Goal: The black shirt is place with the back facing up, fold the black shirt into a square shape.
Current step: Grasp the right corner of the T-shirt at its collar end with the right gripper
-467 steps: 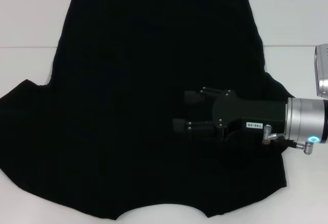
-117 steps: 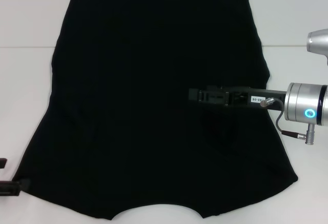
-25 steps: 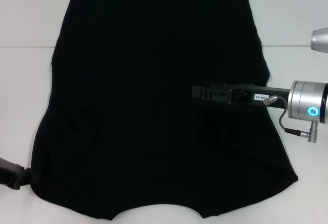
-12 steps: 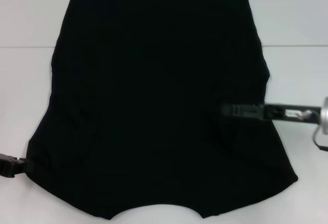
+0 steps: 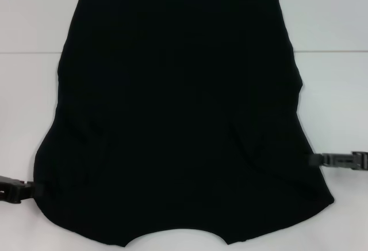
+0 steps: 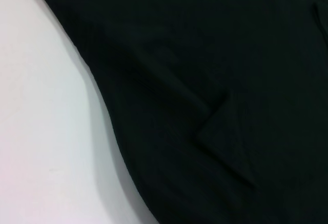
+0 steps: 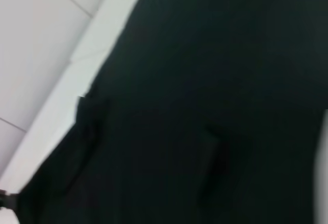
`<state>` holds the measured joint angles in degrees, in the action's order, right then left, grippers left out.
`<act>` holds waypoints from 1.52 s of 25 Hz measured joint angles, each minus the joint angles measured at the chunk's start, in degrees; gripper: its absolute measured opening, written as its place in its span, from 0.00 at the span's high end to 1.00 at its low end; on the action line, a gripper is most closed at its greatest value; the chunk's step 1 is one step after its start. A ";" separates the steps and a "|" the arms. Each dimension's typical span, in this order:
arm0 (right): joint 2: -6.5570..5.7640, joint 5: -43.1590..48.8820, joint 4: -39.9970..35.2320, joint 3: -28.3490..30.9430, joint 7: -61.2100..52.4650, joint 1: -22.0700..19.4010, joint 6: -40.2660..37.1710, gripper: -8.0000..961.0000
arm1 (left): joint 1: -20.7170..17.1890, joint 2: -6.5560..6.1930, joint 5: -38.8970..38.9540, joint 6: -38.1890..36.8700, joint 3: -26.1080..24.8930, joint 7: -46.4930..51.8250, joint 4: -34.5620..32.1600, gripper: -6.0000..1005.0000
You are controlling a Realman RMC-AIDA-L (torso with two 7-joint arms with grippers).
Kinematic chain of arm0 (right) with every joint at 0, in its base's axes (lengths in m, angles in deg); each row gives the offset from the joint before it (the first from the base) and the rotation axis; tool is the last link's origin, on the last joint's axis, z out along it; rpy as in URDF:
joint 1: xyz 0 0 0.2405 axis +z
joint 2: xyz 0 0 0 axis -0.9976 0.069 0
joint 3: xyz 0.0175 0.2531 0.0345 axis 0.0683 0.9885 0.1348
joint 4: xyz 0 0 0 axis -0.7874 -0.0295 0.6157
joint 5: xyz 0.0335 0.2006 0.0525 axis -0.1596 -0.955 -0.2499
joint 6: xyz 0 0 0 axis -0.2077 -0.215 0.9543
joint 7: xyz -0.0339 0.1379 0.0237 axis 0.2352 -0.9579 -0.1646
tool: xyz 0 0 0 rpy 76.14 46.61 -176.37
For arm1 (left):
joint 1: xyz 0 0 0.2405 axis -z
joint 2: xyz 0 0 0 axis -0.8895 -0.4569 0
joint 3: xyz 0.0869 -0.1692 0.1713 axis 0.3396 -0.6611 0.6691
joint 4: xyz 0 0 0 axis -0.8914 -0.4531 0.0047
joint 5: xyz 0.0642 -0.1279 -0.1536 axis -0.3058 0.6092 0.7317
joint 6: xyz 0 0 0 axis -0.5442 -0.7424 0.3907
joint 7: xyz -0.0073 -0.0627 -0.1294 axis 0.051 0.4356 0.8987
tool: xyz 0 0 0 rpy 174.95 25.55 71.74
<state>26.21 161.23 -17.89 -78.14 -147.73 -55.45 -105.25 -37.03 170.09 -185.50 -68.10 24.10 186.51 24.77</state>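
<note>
1. The black shirt (image 5: 178,113) lies spread flat on the white counter (image 5: 29,96), filling most of the head view. Both sleeves are already turned in over the body, so the outline is a broad panel, with the curved neckline at the near edge and the straight hem at the far edge.

2. The left gripper (image 5: 14,189) sits low at the shirt's near-left corner, its tip touching or just beside the cloth edge. Whether its fingers are apart or pinching the fabric cannot be told from here.

3. The right gripper (image 5: 339,160) sits just off the shirt's right edge, near the near-right corner — apart from the cloth by a sliver, or barely meeting it. Its fingers are wide apart.

4. The step in hand looks like taking the two near corners, ready to carry them toward the far hem.

5. To do it well, each gripper should catch every layer at its corner, including the folded sleeve.

6. Both should lift evenly and travel together — otherwise the fold line skews and the sleeve folds, visible as soft ridges in the left wrist view, may slide out.
</note>
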 joint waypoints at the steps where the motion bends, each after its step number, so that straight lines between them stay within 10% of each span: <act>1: -0.17 0.67 -0.51 0.00 -0.48 -0.31 -0.04 0.06 | 0.10 -0.06 0.01 0.00 0.00 -0.05 0.27 0.93; 38: 1.84 11.10 -2.70 -0.65 -5.29 3.42 -4.19 0.14 | 1.10 -0.46 0.02 0.82 0.12 -0.50 1.24 0.91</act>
<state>28.05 172.33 -20.60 -78.79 -153.02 -52.03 -109.44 -35.94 169.63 -185.49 -67.28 24.22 186.01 26.01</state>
